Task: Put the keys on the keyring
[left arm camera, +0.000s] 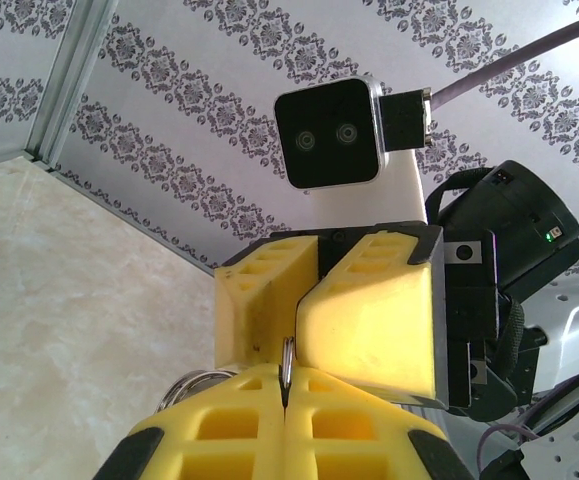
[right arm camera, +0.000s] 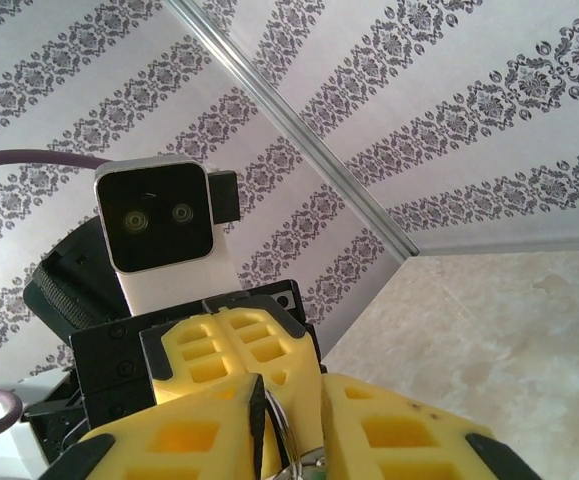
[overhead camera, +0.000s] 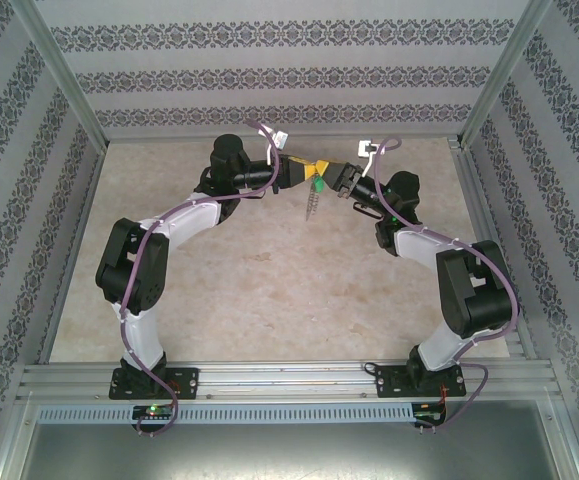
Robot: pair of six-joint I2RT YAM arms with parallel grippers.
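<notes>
both grippers are seen nose to nose above the far middle of the table [overhead camera: 269, 300]. the left gripper [left arm camera: 285, 380] is pressed fully together, and the keyring [left arm camera: 287, 352] is pinched edge-on in its seam, with a sliver of grey wire standing up from the yellow blocks. from above, the key's jagged blade is seen dangling below the meeting fingertips, and its green head [overhead camera: 320, 185] is spotted right at that junction. the right gripper [right arm camera: 291, 392] is set narrow around the wire. whether anything is clamped there cannot be told.
</notes>
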